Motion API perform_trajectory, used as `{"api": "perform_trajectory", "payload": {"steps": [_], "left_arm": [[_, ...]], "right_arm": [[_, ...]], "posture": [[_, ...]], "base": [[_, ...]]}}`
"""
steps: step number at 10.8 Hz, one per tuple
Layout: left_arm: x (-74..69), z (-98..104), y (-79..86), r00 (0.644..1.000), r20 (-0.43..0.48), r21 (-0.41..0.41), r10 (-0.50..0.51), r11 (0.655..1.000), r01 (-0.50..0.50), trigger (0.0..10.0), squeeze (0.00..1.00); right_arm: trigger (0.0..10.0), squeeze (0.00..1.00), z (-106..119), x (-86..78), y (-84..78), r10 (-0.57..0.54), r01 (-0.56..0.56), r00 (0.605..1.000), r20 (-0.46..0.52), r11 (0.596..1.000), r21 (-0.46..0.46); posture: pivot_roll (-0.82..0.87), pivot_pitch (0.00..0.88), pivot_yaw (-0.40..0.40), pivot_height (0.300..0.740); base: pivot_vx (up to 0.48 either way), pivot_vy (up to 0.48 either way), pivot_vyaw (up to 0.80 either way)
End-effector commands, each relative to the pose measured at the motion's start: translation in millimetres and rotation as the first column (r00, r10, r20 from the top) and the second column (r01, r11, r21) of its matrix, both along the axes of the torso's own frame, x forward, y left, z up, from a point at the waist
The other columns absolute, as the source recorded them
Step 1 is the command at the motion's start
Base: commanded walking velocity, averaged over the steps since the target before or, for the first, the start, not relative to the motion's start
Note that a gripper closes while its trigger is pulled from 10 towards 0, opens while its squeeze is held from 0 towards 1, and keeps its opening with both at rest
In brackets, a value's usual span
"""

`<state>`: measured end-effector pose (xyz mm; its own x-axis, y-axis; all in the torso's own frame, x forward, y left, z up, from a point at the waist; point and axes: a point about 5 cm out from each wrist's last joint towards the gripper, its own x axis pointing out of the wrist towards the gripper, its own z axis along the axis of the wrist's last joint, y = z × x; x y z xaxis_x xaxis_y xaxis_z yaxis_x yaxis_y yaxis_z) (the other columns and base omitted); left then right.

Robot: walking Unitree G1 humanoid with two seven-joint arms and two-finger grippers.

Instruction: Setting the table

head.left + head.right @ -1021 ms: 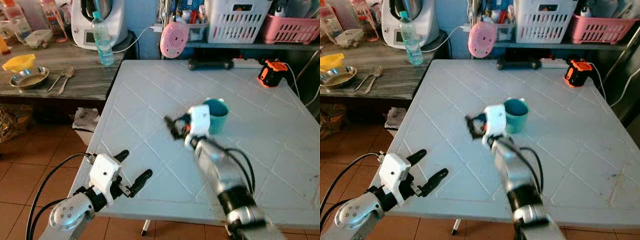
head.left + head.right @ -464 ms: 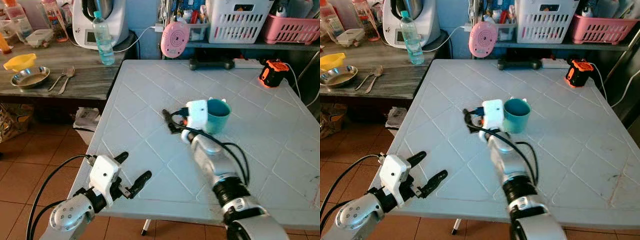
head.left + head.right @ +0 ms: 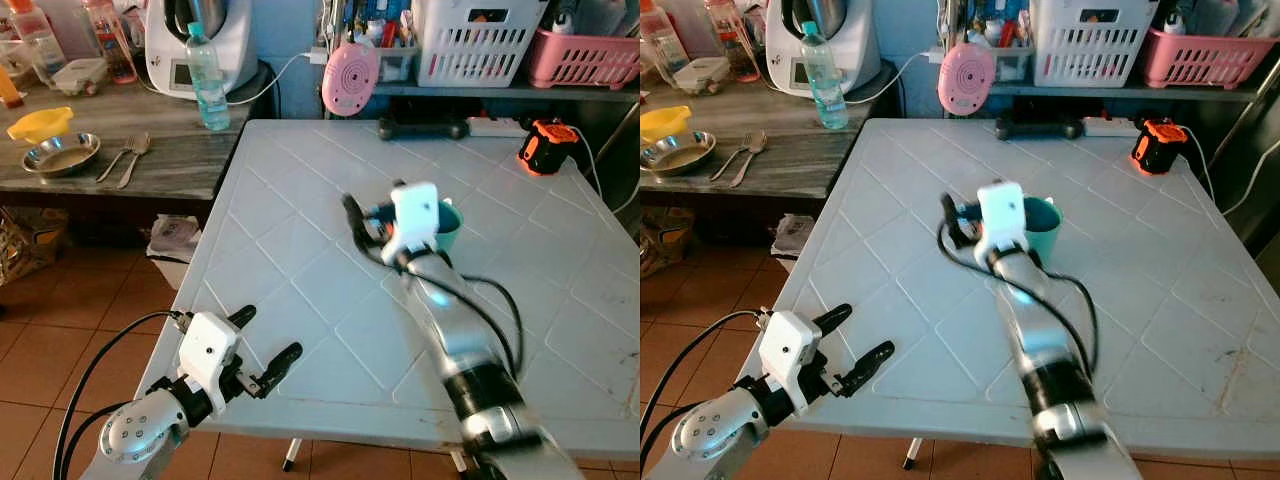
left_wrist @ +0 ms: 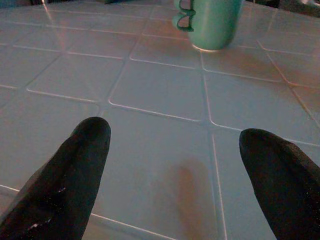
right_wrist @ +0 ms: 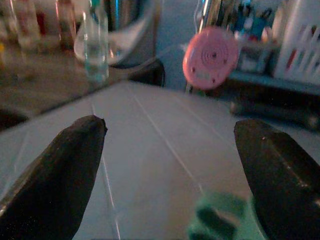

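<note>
One teal mug (image 3: 446,226) with a looped handle stands upright near the middle of the white table (image 3: 300,230), whose plastic top is moulded in a diamond grid. The right gripper (image 3: 357,217) hovers just beside the mug on the robot's left of it, its two black fingers spread wide and holding nothing; its arm is blurred. The left gripper (image 3: 262,343) sits at the table's near edge, well apart from the mug, fingers likewise spread and empty. On the grey counter (image 3: 170,150) to the left lie one round steel dish (image 3: 60,155), one yellow bowl (image 3: 38,124), two metal utensils (image 3: 125,158) side by side, and one clear plastic bottle (image 3: 207,78). One orange-and-black tape measure (image 3: 543,146) rests near the table's far right corner.
</note>
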<state>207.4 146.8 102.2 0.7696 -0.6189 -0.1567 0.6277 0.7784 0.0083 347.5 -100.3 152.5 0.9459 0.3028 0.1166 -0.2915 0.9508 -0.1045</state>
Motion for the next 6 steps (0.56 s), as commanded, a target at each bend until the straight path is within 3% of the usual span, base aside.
{"api": "perform_trajectory", "payload": {"steps": [1,6], "left_arm": [[0.3,-2,3.0,1.000,-0.003,0.013,0.013,1.000,-0.013,10.0,0.00],[3.6,-4,0.7,1.000,-0.007,0.011,0.010,1.000,-0.010,10.0,0.00]], "right_arm": [[10.0,0.00,5,-2.2,-0.1,0.012,-0.012,1.000,-0.011,1.000,-0.029],[10.0,0.00,2,-24.5,-29.2,-0.090,0.074,0.993,-0.074,0.980,-0.187]], "posture": [[0.17,0.015,0.030,0.740],[0.15,0.005,0.033,0.740]], "base": [[0.000,0.000,0.00],[0.000,0.000,0.00]]}}
